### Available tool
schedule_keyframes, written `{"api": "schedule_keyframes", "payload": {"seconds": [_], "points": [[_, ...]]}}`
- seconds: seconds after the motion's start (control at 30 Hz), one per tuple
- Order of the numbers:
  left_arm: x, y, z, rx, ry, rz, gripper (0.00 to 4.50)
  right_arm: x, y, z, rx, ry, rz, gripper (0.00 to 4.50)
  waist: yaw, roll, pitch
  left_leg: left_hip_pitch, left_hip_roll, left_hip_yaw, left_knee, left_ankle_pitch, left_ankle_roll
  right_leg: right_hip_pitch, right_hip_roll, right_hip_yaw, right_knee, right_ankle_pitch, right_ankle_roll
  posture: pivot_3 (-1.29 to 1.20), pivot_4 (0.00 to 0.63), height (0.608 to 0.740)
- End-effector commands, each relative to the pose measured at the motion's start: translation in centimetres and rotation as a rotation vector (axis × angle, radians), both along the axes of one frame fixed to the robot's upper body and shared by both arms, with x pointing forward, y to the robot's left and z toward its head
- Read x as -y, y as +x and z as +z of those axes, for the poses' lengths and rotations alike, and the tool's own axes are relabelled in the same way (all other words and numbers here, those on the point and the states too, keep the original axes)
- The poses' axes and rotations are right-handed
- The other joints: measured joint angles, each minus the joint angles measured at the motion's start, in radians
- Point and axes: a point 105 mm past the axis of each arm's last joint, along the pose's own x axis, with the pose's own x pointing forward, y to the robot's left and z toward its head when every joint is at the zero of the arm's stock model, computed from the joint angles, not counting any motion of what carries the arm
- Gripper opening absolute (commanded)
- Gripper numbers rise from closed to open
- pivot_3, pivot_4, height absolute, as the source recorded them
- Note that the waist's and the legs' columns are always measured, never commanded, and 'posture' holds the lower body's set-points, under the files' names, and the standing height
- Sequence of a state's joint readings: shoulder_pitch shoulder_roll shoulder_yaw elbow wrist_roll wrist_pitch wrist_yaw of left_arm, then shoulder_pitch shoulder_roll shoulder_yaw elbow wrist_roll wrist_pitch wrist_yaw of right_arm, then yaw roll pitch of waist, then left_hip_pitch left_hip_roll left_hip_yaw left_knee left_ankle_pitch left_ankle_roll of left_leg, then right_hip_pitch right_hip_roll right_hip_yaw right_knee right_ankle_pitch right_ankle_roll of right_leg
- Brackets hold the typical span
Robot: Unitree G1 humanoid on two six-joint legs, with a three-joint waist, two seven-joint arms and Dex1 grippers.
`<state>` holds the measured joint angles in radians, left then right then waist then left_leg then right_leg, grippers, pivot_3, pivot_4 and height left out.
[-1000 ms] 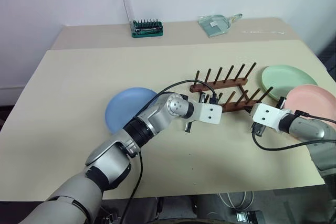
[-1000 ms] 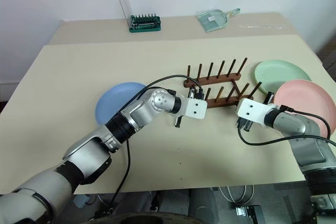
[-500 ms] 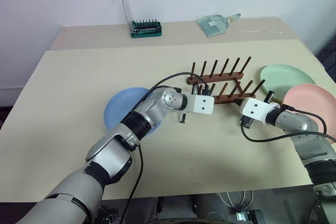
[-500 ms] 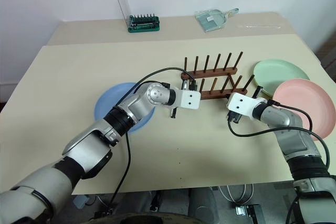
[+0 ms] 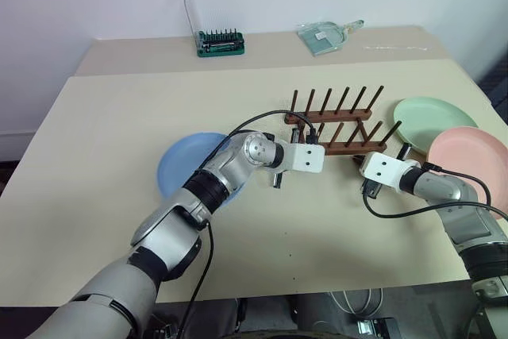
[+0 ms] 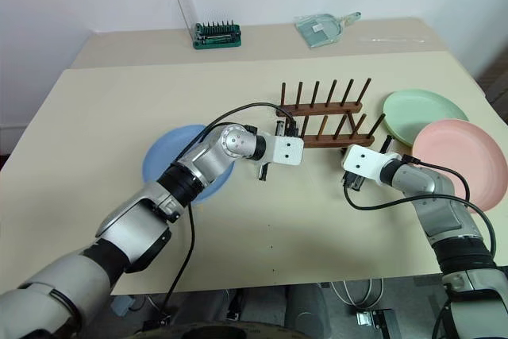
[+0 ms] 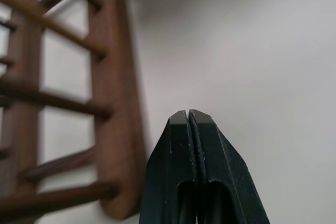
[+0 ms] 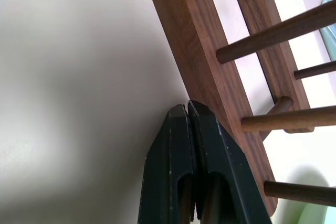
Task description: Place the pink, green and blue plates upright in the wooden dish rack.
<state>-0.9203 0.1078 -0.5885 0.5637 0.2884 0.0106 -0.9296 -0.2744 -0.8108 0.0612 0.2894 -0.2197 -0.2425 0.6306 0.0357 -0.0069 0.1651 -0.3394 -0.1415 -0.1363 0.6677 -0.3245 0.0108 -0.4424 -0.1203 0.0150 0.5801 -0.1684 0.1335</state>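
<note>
The wooden dish rack (image 5: 340,126) stood in the middle of the big tan table (image 5: 119,140), and I saw no plate in it. The pink plate (image 5: 475,158) lay flat near the table's right edge. The green plate (image 5: 435,115) lay flat just behind it, and the two looked like they touched or overlapped a little. The blue plate (image 5: 184,163) lay flat on the left side of the rack, well apart from it, partly under my left arm.

My left gripper (image 7: 188,117) was shut tight with nothing in it, and it sat right by the left end of the rack's near rail. My right gripper (image 8: 187,109) was also shut tight and empty, right against the same rail at its right end.

Far back on the table, I saw a green tool-bit holder (image 5: 221,42) with its clear lid up, and a clear dustpan (image 5: 327,36).
</note>
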Motion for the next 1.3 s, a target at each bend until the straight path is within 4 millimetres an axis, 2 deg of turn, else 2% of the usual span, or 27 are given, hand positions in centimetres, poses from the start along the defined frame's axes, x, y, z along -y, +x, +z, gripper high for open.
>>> {"api": "schedule_keyframes", "payload": {"seconds": [0.03,0.13,0.23,0.4,0.47,0.57,0.67,0.77,0.83,0.87,0.97,1.17,1.27,1.3], "points": [[0.3,-2.1,2.2,-0.111,-0.091,-0.072,0.01,0.2,-0.7,1.4,0.011,0.025,0.014,0.03,0.000,0.000,0.000,0.000,0.000,0.000,0.000,0.000,0.000,0.000,0.000,0.000,0.000,0.000,0.000,0.00,0.150,0.740],[0.0,-4.1,3.8,-0.290,-0.174,-0.101,0.01,-0.1,-2.0,2.5,-0.017,0.111,0.039,0.03,0.000,0.000,0.000,0.000,0.000,0.000,0.000,0.000,0.000,0.000,0.000,0.000,0.000,0.000,0.000,0.00,0.150,0.740],[-1.5,-5.7,7.0,-0.512,-0.271,-0.147,0.87,-0.3,-3.5,6.7,0.012,0.342,0.040,0.89,-0.001,0.001,0.000,-0.001,0.000,0.000,0.001,0.000,0.000,-0.001,0.000,0.000,0.001,0.000,0.000,0.00,0.150,0.740],[-4.0,-6.0,10.8,-0.606,-0.381,-0.196,3.42,0.2,-5.8,10.9,0.069,0.576,0.008,3.40,-0.003,0.001,0.000,0.001,0.001,-0.001,0.000,0.000,0.000,0.001,0.001,0.000,0.001,0.000,0.000,0.00,0.150,0.740],[-5.4,-5.2,12.0,-0.619,-0.428,-0.177,4.45,1.4,-6.3,11.9,0.136,0.545,-0.076,4.43,-0.002,0.002,0.000,0.001,0.002,-0.001,0.000,0.000,0.000,0.000,0.001,0.000,0.001,0.000,-0.001,0.00,0.150,0.740],[-7.1,-3.0,12.7,-0.532,-0.498,-0.101,4.48,3.7,-7.8,10.5,0.075,0.485,-0.214,4.47,0.007,0.001,0.000,0.001,0.002,0.000,0.000,0.000,0.000,0.000,0.001,0.000,0.001,0.000,-0.001,0.00,0.150,0.740],[-8.7,-2.8,13.5,-0.545,-0.540,-0.132,4.48,6.2,-9.1,9.2,0.056,0.443,-0.359,4.47,0.005,0.001,0.000,0.000,0.001,0.000,0.001,0.000,0.000,0.000,0.001,0.000,0.000,0.000,-0.001,0.00,0.150,0.740],[-10.2,-3.1,14.5,-0.523,-0.606,-0.207,4.48,7.2,-10.2,7.5,0.004,0.438,-0.432,4.47,0.004,0.001,0.000,0.000,0.001,0.000,0.001,0.000,0.000,0.000,0.001,0.001,0.000,0.000,-0.001,0.00,0.150,0.740],[-11.1,-2.9,14.4,-0.541,-0.614,-0.210,4.48,8.4,-10.3,6.6,-0.006,0.459,-0.532,4.47,-0.001,0.001,0.000,0.000,0.002,0.000,0.000,0.000,0.000,0.000,0.001,0.001,0.000,0.000,-0.001,0.00,0.150,0.740],[-11.5,-2.8,14.2,-0.495,-0.610,-0.220,4.48,8.9,-10.3,6.3,-0.010,0.452,-0.567,4.47,-0.001,0.002,0.000,0.001,0.002,0.001,0.000,0.000,0.000,0.000,0.001,0.001,0.000,0.001,-0.001,0.00,0.150,0.740],[-12.2,-2.5,13.5,-0.499,-0.577,-0.210,4.48,9.2,-11.0,4.3,-0.100,0.436,-0.620,4.47,0.003,0.002,-0.001,0.001,0.002,0.001,0.000,0.000,0.000,0.000,0.001,0.001,0.000,0.001,-0.002,0.00,0.150,0.740],[-11.6,-2.6,13.5,-0.484,-0.592,-0.214,4.48,8.2,-10.5,3.3,-0.185,0.564,-0.633,4.47,0.003,0.002,0.000,0.000,0.002,0.001,0.001,0.000,0.000,0.000,0.001,0.001,0.000,0.001,-0.002,0.00,0.150,0.740],[-11.4,-2.8,13.6,-0.481,-0.600,-0.213,4.50,8.3,-10.6,2.9,-0.221,0.591,-0.643,3.67,0.003,0.002,0.000,0.000,0.002,0.001,0.001,0.000,0.000,0.000,0.001,0.001,0.000,0.001,-0.002,0.00,0.150,0.740],[-11.4,-2.7,13.6,-0.477,-0.601,-0.209,4.50,8.3,-10.6,3.0,-0.219,0.594,-0.645,3.18,0.003,0.002,0.000,0.000,0.002,0.001,0.001,0.000,0.000,0.000,0.001,0.001,0.000,0.001,-0.002,0.00,0.150,0.740]]}}
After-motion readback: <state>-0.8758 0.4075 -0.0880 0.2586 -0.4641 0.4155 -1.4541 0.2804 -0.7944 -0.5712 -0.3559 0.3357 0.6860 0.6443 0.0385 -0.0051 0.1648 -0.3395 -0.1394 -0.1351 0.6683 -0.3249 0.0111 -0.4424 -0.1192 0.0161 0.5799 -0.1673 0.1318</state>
